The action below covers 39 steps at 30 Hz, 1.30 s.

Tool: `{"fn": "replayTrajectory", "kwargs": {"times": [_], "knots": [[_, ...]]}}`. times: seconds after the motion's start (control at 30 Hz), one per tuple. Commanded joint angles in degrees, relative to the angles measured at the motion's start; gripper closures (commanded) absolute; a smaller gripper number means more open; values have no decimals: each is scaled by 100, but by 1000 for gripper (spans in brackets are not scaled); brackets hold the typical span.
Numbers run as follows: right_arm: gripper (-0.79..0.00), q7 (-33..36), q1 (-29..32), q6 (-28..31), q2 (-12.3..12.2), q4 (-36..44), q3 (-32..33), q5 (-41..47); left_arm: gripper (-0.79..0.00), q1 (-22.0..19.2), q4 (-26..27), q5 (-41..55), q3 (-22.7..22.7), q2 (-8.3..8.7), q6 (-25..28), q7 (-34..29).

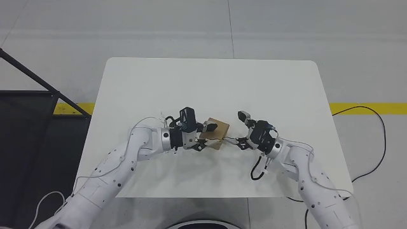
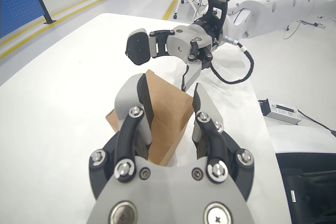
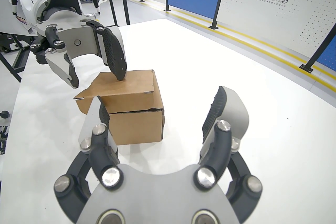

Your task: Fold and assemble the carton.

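Observation:
A small brown carton (image 1: 215, 133) stands near the middle of the table, its lid folded over the top with one flap edge sticking out past the side (image 3: 86, 93). My left gripper (image 3: 98, 80) is partly closed over the carton (image 3: 136, 114); one black pad (image 3: 116, 59) touches the lid and the other finger hangs beyond the flap. In the left wrist view the carton (image 2: 168, 109) sits between the fingers of that gripper (image 2: 170, 99). My right gripper (image 3: 162, 107) is open just to the right of the carton, one finger (image 3: 101, 112) close to its front corner. From the top it (image 1: 239, 133) is on the carton's right.
The white table (image 1: 210, 83) has free room behind and to both sides of the carton. A black frame (image 1: 25, 121) stands off the table's left side. A grey box with a cable (image 2: 284, 112) lies on a surface beyond the table's edge.

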State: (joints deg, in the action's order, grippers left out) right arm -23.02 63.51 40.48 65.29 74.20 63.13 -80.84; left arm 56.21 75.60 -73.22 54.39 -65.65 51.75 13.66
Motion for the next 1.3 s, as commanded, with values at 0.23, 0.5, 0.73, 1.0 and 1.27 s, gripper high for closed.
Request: {"fn": "replayTrajectory", "kwargs": {"times": [0.23, 0.5, 0.73, 1.0, 1.27], "knots": [[-742, -13, -25, -27, 16, -7, -49, -4, -416, 13, -2, -10, 22, -5, 5, 18], [-748, 0, -82, -14, 36, -54, -109, -2, -422, 18, -12, -2, 32, -12, 29, 33], [-742, 15, -125, -6, 49, -91, -146, -7, -419, 16, -10, -5, 36, -18, 60, 34], [-745, 30, -153, -20, 60, -105, -171, -15, -425, 20, -10, -5, 41, -24, 72, 25], [-757, 95, -188, -50, 75, -144, -196, 7, -422, 24, -2, -11, 46, -30, 82, 11]]}}
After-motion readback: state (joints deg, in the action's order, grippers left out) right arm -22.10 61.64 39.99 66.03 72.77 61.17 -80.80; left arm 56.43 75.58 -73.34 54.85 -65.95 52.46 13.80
